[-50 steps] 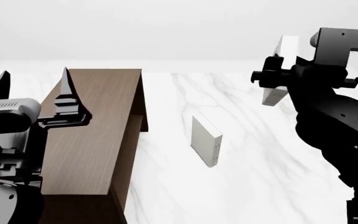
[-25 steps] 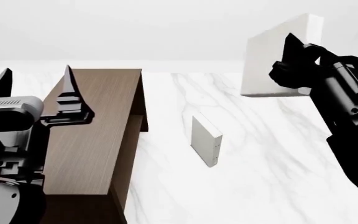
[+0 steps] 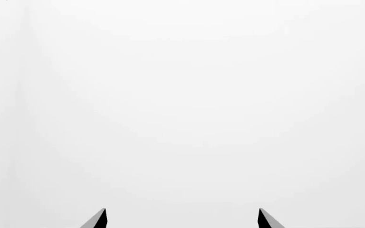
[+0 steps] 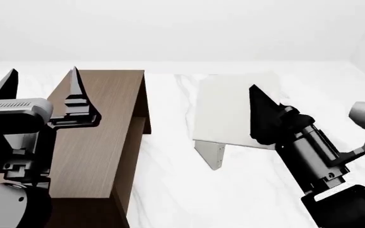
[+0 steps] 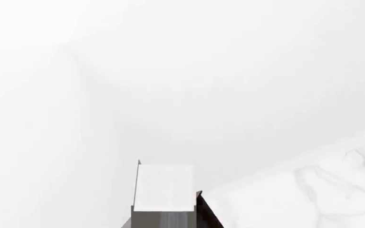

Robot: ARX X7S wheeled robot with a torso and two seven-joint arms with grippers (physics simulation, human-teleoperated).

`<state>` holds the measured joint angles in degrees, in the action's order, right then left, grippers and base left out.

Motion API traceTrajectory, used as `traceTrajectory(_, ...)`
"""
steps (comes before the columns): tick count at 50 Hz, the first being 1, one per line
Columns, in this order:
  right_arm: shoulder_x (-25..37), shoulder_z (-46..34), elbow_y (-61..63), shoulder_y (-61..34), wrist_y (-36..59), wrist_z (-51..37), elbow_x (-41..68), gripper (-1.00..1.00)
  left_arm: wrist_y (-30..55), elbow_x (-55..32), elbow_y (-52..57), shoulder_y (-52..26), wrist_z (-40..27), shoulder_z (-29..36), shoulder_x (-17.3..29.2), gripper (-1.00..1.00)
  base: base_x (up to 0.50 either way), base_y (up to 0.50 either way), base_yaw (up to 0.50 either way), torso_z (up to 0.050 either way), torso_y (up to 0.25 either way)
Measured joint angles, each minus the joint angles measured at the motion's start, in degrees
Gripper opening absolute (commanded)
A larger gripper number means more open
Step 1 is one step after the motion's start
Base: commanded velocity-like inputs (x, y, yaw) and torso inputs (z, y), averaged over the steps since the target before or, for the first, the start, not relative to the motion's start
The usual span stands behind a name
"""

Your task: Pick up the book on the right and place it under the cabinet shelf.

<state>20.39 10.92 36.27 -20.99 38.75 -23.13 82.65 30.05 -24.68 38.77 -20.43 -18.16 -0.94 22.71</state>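
A thin white book (image 4: 224,111) is held in the air by the right end effector (image 4: 262,111), whose dark fingers are closed on its right edge. The book is held at a steep tilt, its broad face turned towards the head camera, above the white marble bench (image 4: 169,190) and well to the right of the cabinet. In the right wrist view the book's pale edge (image 5: 163,187) sits clamped between the fingers.

Directly below its near edge, a thicker greyish-white book (image 4: 211,152) stands upright on the bench.

At the left lies the dark brown wood-grain cabinet (image 4: 100,128), with its open side facing right and an inner shelf (image 4: 133,152) visible inside.

The left end effector (image 4: 43,95) hovers over the cabinet, fingers spread apart and empty.

To do this step well, the book should probably travel left, being turned flat and kept high enough to clear the upright book, then be lowered level so it can slide in beneath the shelf.
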Motion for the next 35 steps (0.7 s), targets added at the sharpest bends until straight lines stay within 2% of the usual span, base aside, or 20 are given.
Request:
traceTrajectory(15, -6.04, -4.33, -4.59, 8.08, -2.04, 10.18, -5.62, -1.00, 0.89, -0.52, 1.07, -0.84, -0.70, -0.38, 0.62, 1.00, 0.00, 0.00, 0.00, 0.000, 0.001)
traceTrajectory(35, -10.26, -9.81, -12.36, 12.83, -4.30, 18.68, -12.07, -1.00, 1.93, -1.52, 2.46, -1.63, -1.53, -1.36, 1.47, 1.00, 0.00, 0.00, 0.00, 0.000, 0.001)
